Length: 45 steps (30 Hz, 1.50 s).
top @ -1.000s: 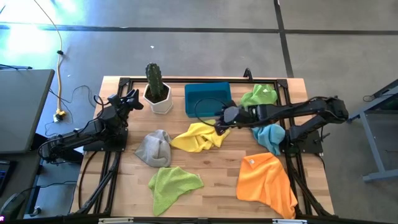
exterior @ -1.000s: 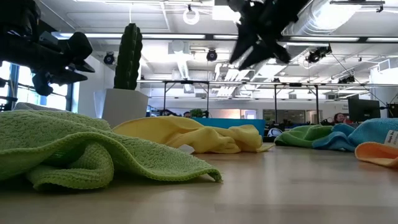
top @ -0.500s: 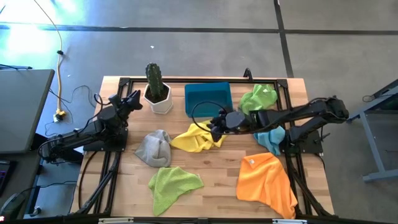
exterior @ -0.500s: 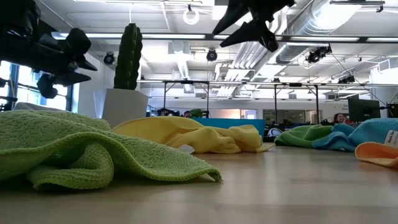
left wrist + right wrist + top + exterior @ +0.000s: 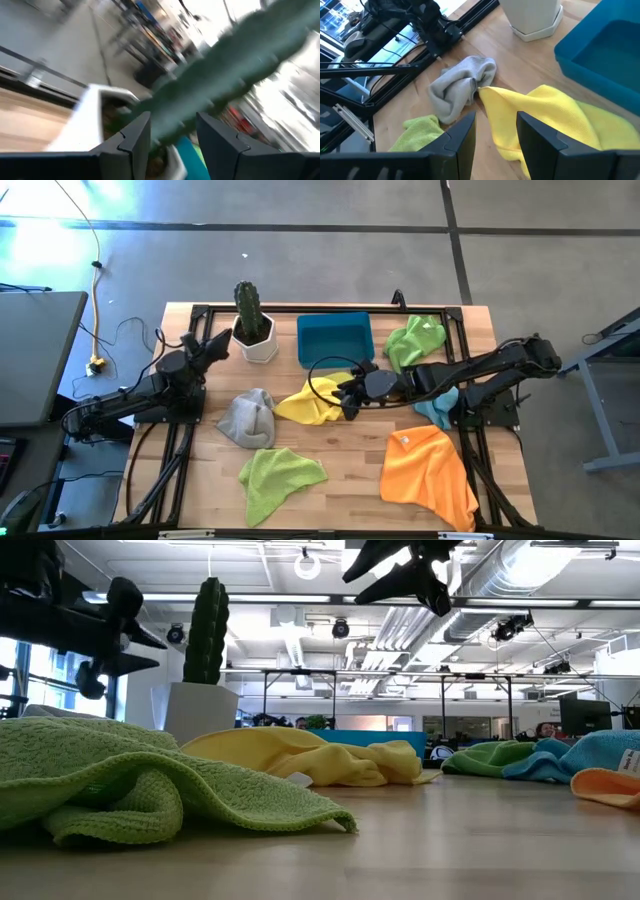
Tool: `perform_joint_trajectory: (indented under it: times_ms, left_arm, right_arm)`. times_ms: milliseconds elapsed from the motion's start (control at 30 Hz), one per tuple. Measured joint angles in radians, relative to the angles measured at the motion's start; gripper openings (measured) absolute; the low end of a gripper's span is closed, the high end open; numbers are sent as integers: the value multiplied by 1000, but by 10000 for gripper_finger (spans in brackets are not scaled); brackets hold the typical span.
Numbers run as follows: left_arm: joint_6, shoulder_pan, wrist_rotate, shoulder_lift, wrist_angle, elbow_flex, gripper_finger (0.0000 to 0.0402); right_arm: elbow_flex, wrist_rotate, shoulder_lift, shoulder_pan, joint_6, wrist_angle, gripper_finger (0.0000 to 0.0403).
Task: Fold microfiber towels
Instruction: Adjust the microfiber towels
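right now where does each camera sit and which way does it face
High: above the table, straight down; both arms, right fingers over the yellow towel.
Low: tabletop level, looking across; lime green towel nearest.
Left wrist: past its open fingers at the cactus.
Right wrist: past its open fingers at yellow and grey towel.
All four show the white cactus pot.

blurred: cactus | cut off: orange towel

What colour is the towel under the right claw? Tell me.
Yellow towel, clearest in the right wrist view.
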State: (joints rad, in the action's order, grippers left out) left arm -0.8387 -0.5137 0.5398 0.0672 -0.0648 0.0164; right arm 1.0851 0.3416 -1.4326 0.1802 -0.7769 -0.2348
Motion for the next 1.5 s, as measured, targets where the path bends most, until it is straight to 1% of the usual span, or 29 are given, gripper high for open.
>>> perform_joint_trajectory:
  times_ms: [67,200,267,333,400,500,567,700,800,900,967,1167,1300,1500]
  left_arm:
    - [0,0,-104,0,-15,0,147]
    - [-11,0,-371,0,-76,0,147]
    - [-9,2,-511,0,-138,0,147]
    - [15,15,-630,0,-222,0,147]
    - [29,38,-716,0,-312,0,147]
    - [31,88,-781,0,-430,0,147]
    - [31,127,-795,0,-480,0,147]
    - [31,211,-778,0,-498,0,147]
    - [38,274,-699,19,-502,0,147]
    - [105,323,-597,49,-524,0,147]
    - [142,345,-557,73,-539,0,147]
    - [212,372,-523,151,-632,9,147]
    - [269,373,-516,223,-639,84,147]
    - [395,373,-509,407,-624,221,147]
  right_arm:
    - [0,0,0,0,0,0,133]
    - [0,0,0,-2,32,0,133]
    - [0,0,0,-2,45,0,133]
    - [0,0,-1,-2,53,0,133]
    - [0,0,-1,-2,61,0,133]
    - [0,0,-1,-2,63,0,133]
    - [0,0,-1,-3,63,0,133]
    - [0,0,-1,-5,77,0,133]
    - [0,0,-1,-10,87,0,133]
    - [0,0,-1,-19,90,0,133]
    - [0,0,-1,-27,90,0,133]
    - [0,0,-1,-44,90,0,133]
    - [0,0,-1,-43,89,0,133]
    - [0,0,-1,-43,86,0,133]
